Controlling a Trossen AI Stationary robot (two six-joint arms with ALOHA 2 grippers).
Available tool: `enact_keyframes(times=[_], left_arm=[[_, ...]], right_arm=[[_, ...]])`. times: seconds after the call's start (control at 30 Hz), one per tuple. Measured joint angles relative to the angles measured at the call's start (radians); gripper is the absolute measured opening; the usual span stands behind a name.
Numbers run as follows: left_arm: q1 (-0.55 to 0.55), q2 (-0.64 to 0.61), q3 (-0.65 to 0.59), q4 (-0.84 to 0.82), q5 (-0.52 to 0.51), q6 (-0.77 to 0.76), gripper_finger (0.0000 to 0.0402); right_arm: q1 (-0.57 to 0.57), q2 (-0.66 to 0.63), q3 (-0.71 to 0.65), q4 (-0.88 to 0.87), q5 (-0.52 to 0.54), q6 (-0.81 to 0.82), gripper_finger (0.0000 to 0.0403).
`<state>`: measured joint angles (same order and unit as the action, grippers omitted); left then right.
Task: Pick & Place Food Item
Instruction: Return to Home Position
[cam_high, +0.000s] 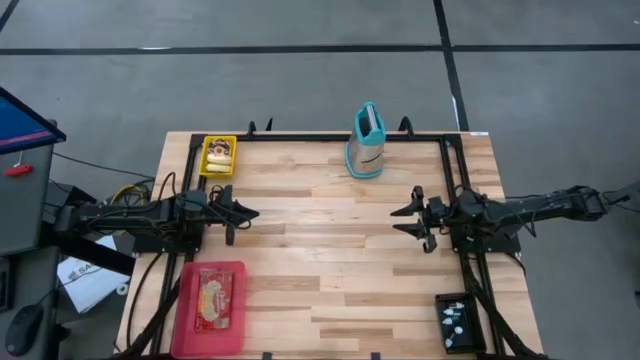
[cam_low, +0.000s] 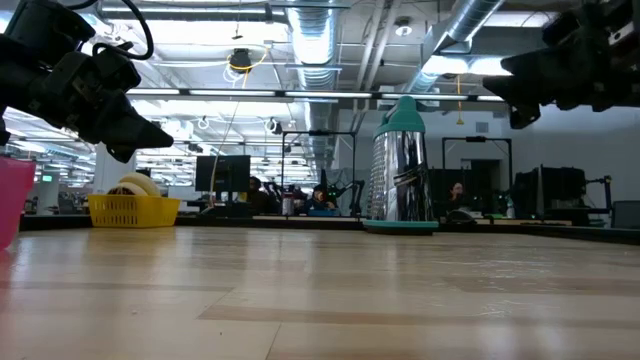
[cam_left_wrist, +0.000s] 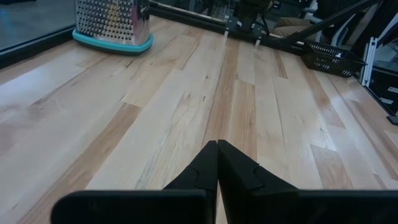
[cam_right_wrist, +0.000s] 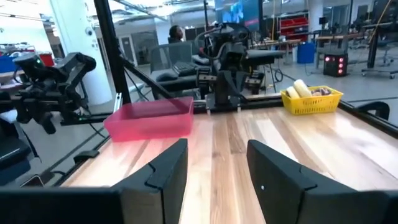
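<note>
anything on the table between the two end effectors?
No. High view shows bare table between the left end effector and right end effector; the grater stands farther back.

high: straight down | low: table height | wrists: inward, close | shared: grater

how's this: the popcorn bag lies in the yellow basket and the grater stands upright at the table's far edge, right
No. The high view shows the popcorn bag lying in the red bin, not the yellow basket. The grater does stand upright at the far edge.
</note>
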<state>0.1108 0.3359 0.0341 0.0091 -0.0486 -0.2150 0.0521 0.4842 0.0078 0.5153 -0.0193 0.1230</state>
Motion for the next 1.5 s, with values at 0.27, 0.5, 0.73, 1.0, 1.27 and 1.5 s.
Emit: enact_keyframes(times=[0.27,0.5,0.73,1.0,1.27,1.5], left_arm=[[0.0,0.0,0.0,0.0,0.0,0.0,0.0002],[0.0,0.0,0.0,0.0,0.0,0.0,0.0002],[0.0,0.0,0.0,0.0,0.0,0.0,0.0002],[0.0,0.0,0.0,0.0,0.001,0.0,0.0002],[0.0,0.0,0.0,0.0,0.0,0.0,0.0002],[0.0,0.0,0.0,0.0,0.0,0.0,0.0002]], right_arm=[[-0.025,-0.225,0.0,-0.295,-0.003,-0.003,0.0159],[-0.019,-0.46,0.0,-0.503,0.017,0.006,0.0159],[-0.051,-0.471,0.0,-0.503,0.019,-0.023,0.0148],[-0.053,-0.437,0.0,-0.504,0.019,-0.026,0.0133],[-0.053,-0.439,0.0,-0.504,0.019,-0.026,0.0137],[-0.053,-0.439,-0.001,-0.504,0.019,-0.026,0.0137]])
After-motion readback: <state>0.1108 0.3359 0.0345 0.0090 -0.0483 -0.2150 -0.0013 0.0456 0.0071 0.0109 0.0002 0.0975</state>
